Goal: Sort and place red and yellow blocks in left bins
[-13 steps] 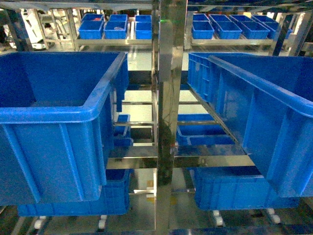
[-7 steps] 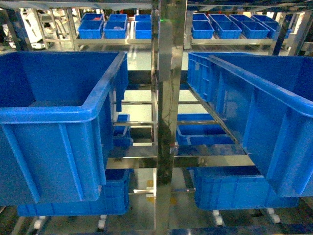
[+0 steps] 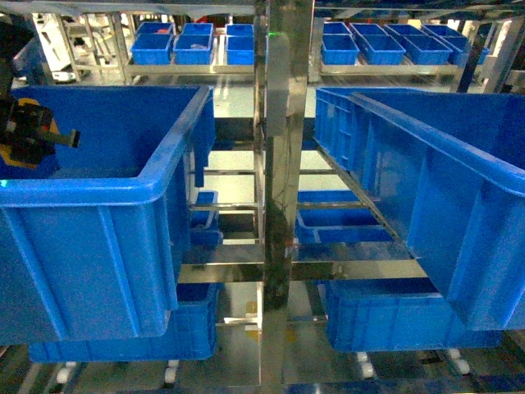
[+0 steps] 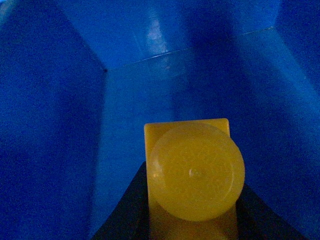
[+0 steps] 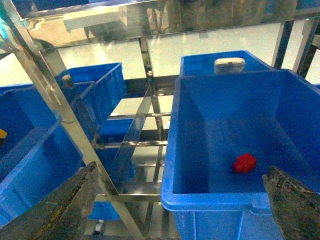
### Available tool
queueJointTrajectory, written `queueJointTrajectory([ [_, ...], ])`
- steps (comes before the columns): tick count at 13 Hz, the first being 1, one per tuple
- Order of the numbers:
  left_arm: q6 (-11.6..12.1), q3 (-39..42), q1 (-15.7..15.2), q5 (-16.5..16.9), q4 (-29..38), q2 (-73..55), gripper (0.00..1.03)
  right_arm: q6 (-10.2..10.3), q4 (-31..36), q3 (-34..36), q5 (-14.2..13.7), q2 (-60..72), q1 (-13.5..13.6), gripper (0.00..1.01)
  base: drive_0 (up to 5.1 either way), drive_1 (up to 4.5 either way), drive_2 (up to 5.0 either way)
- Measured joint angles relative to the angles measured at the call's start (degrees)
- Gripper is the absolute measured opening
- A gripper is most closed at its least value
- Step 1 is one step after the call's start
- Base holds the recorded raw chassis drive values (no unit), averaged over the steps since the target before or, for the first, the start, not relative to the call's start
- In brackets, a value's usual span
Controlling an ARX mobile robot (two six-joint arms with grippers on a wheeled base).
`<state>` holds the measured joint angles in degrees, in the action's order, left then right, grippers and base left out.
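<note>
The yellow block fills the lower middle of the left wrist view, one round stud facing the camera. My left gripper is opening around it, dark fingers on both sides, inside a blue bin. In the head view the left gripper shows at the far left, over the big left bin. The red block lies on the floor of another blue bin in the right wrist view. My right gripper hangs open in front of that bin's near rim, holding nothing.
A steel rack post stands between the left bin and the big right bin. Smaller blue bins fill shelves behind and below. A white object rests in the bin behind the red block's bin.
My left gripper has come into the head view at the far left, over the left bin; it was out of view in both earlier frames. Nothing else has moved.
</note>
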<state>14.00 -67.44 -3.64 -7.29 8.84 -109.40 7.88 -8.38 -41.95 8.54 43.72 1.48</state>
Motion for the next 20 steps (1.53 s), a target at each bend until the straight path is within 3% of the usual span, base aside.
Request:
queueJointTrajectory([
  [1,-0.52,-1.33,-0.31,-0.46,0.74,-2.01,0.3,0.0,0.02,0.0,0.0,0.0,0.0,0.98,0.0,0.0,0.0],
  [2,-0.15,-1.01,-0.81,-0.66,1.09,-2.45,0.42,0.0,0.02,0.0,-0.04,0.0,-0.04,0.98,0.0,0.0,0.0],
  [3,1.36,3.02,-1.53,0.83,3.39,0.83,0.64,-0.02,0.02,0.0,0.02,-0.02,0.02,0.98,0.0,0.0,0.0],
  [5,4.17,11.76,0.68,6.69,1.6,17.92,1.0,0.0,0.02,0.0,-0.02,-0.02,0.02,0.98,0.0,0.0,0.0],
  [6,5.7,14.49,0.48,10.27,-0.37,26.86,0.97,0.0,-0.02,0.0,-0.02,0.0,0.02,0.98,0.0,0.0,0.0],
  [7,7.43,17.4,-1.7,11.13,0.22,33.9,0.98,0.0,0.0,0.0,-0.02,0.0,0.02,0.98,0.0,0.0,0.0],
  [8,7.37,18.8,-5.09,13.33,-4.66,41.22,0.98,-0.02,0.0,0.0,-0.02,0.0,0.02,0.98,0.0,0.0,0.0],
  [9,6.21,19.67,-9.35,15.72,-8.59,49.18,0.98,-0.02,0.0,0.0,0.0,0.02,0.02,0.98,0.0,0.0,0.0],
  [10,1.86,18.8,-13.11,19.63,-13.4,57.53,0.98,0.0,0.02,0.0,0.0,0.02,0.02,0.98,0.0,0.0,0.0],
  [11,-4.02,19.26,-11.06,18.16,-8.87,62.77,0.98,0.0,0.0,0.0,-0.02,0.02,0.0,0.98,0.0,0.0,0.0],
  [12,-5.03,20.87,-6.49,14.38,-6.58,63.78,0.98,-0.02,0.02,0.0,-0.02,0.02,0.02,0.98,0.0,0.0,0.0],
  [14,-5.18,21.35,-6.25,14.12,-6.75,63.19,0.98,0.0,0.04,0.0,0.0,-0.02,0.02,0.98,0.0,0.0,0.0],
  [15,-6.21,21.59,-6.56,14.29,-7.39,62.23,0.96,-2.32,9.25,3.37,-4.5,-1.46,-0.92,0.89,0.0,0.0,0.0],
  [16,-9.51,25.33,-6.4,15.93,-5.03,63.91,0.84,-4.83,15.06,8.79,-8.15,-5.01,-1.53,0.76,0.0,0.0,0.0],
  [18,-12.52,35.43,-3.91,15.04,-0.55,70.51,0.58,-6.64,19.56,17.59,-8.46,-9.29,-1.46,0.51,0.0,0.0,0.0],
  [20,-13.33,43.6,-2.08,13.11,2.75,74.73,0.31,-7.15,21.29,24.35,-8.55,-12.55,-1.49,0.23,0.0,0.0,0.0],
])
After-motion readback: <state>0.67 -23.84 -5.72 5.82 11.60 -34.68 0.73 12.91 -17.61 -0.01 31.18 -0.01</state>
